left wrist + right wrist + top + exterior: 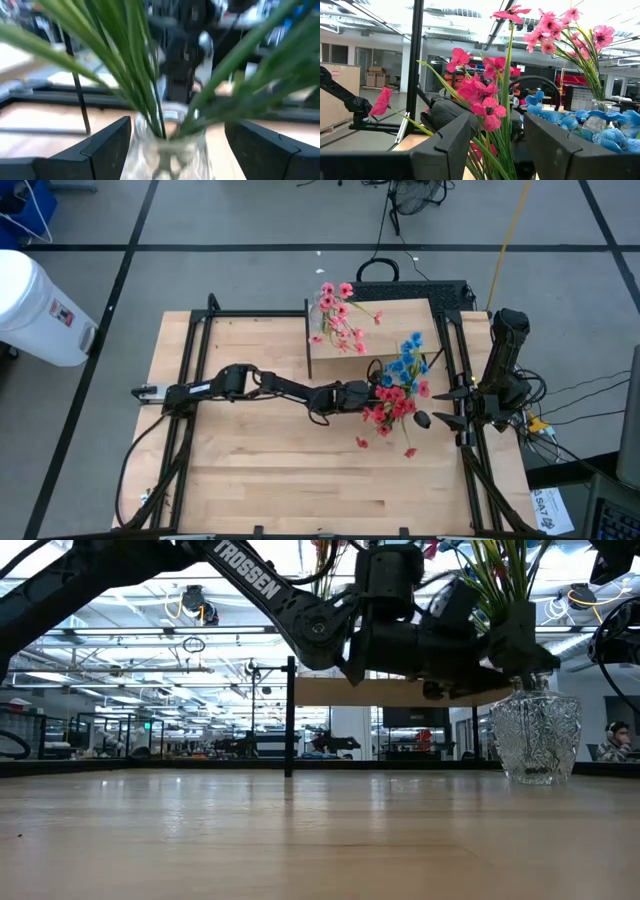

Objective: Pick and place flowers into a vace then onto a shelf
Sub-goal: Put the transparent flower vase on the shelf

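A cut-glass vase [537, 740] stands on its base on the wooden table, right of the middle. In it are red and blue flowers [398, 388] on green stems [150, 75]. My left gripper [372, 393] reaches in level from the table's left. It is open, with a finger on either side of the vase's neck [167, 135]. Behind it stands the shelf [390, 330], a small wood board on black legs. A second bunch of pink flowers [338, 315] stands at the shelf's left end. My right gripper [445, 408] waits open at the table's right edge. My left gripper has one finger [112, 142] close against the neck of the vase, while a gap shows between the glass and the other finger [250, 145]. I cannot tell whether it touches the vase. The fingers come in level from the table's left, below the stems.
Black frame rails [200, 380] run along the table's left and right sides. A black shelf leg [290, 720] stands behind the left arm. Two red blossoms [362, 442] hang out on long stems from the bunch in the vase. A white bin [40, 300] stands off the table's left.
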`<action>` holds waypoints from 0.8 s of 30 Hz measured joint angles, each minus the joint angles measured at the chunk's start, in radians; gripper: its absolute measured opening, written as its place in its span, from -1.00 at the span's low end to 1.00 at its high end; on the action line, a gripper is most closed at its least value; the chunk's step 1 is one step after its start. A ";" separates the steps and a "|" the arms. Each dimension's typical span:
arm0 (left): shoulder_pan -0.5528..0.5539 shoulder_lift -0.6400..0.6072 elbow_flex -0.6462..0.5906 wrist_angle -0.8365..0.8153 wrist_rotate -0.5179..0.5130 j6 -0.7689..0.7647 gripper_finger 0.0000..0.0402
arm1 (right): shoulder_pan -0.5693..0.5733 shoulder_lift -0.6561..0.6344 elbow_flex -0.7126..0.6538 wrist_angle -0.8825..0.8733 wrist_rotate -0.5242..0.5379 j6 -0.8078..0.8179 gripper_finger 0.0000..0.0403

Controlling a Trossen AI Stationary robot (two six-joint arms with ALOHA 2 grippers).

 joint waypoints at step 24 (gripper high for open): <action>0.008 0.074 0.098 -0.059 -0.021 0.006 0.01 | 0.000 0.001 0.000 -0.047 0.000 0.000 -0.13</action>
